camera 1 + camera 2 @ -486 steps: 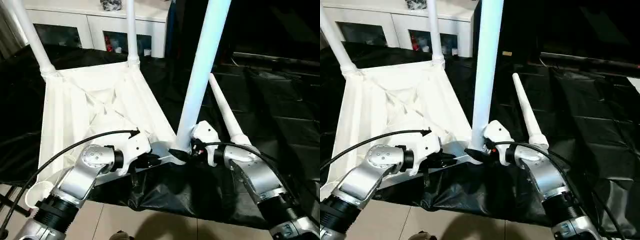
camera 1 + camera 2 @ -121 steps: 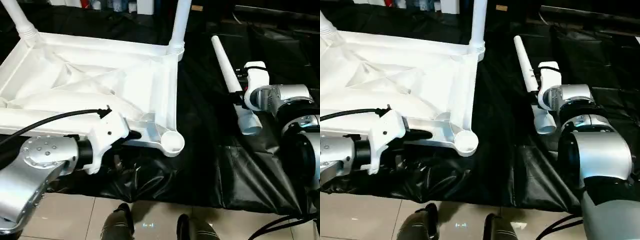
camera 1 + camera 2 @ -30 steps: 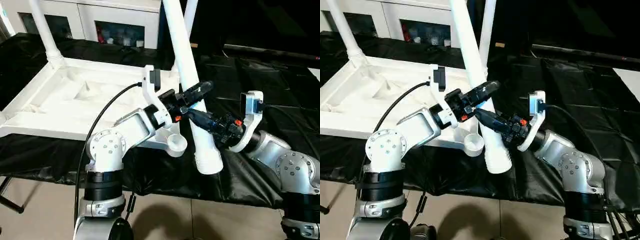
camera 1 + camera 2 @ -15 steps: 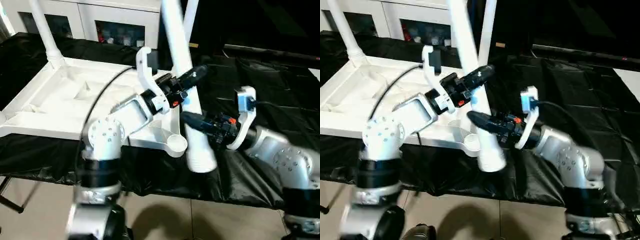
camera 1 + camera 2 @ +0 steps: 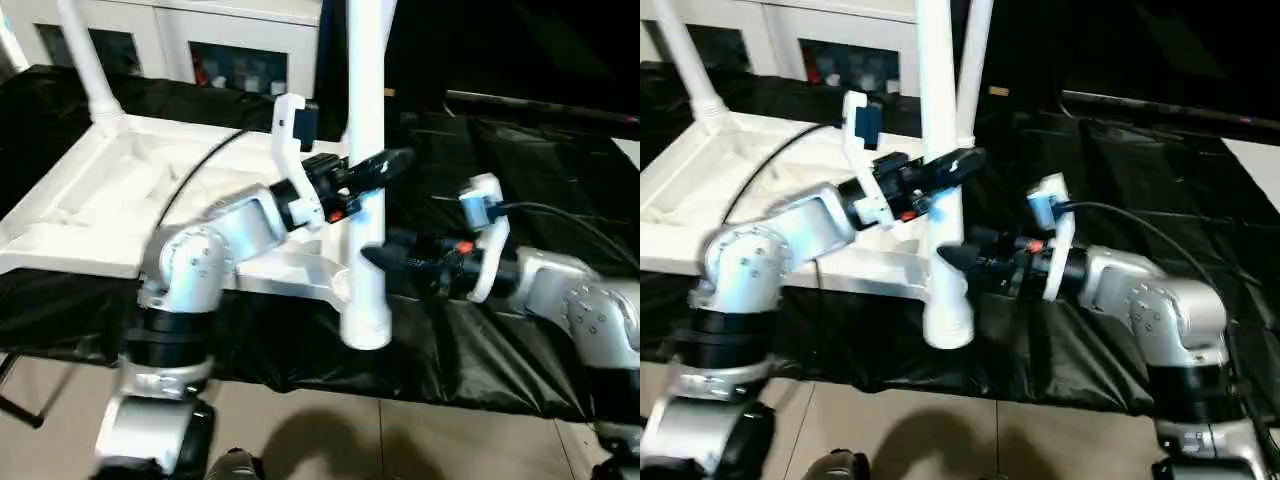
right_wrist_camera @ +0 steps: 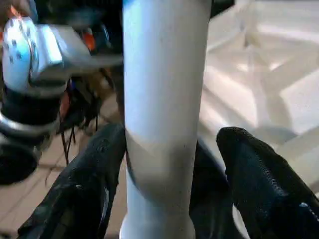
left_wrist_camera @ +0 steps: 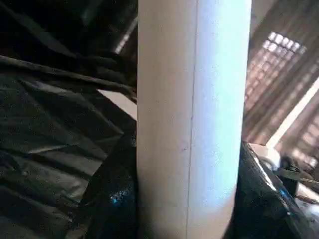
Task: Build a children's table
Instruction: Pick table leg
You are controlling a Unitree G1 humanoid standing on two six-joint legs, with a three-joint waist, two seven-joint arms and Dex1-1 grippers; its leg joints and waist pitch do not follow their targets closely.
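The children's table top (image 5: 150, 200) lies upside down on black sheeting, ribs up. One leg (image 5: 95, 70) stands in its far left socket and another (image 5: 975, 60) in the far right one. A third leg (image 5: 365, 150) hangs upright over the near right corner, its flared end (image 5: 365, 325) below the top's edge. My left gripper (image 5: 390, 165) is shut on this leg at mid height, and its black fingers (image 7: 114, 199) press both sides of the leg (image 7: 192, 124). My right gripper (image 5: 372, 258) is lower on the leg. Its fingers (image 6: 259, 179) are open around the leg (image 6: 164, 99), with a gap on one side.
A white cabinet (image 5: 200, 40) with glass doors stands behind the table. The black sheeting (image 5: 540, 170) spreads out to the right. Tiled floor (image 5: 300, 430) shows below the near edge of the work surface.
The held leg has swung from tilted to upright, and its flared end has moved left toward the near corner. My right gripper has opened around it; the left has tightened.
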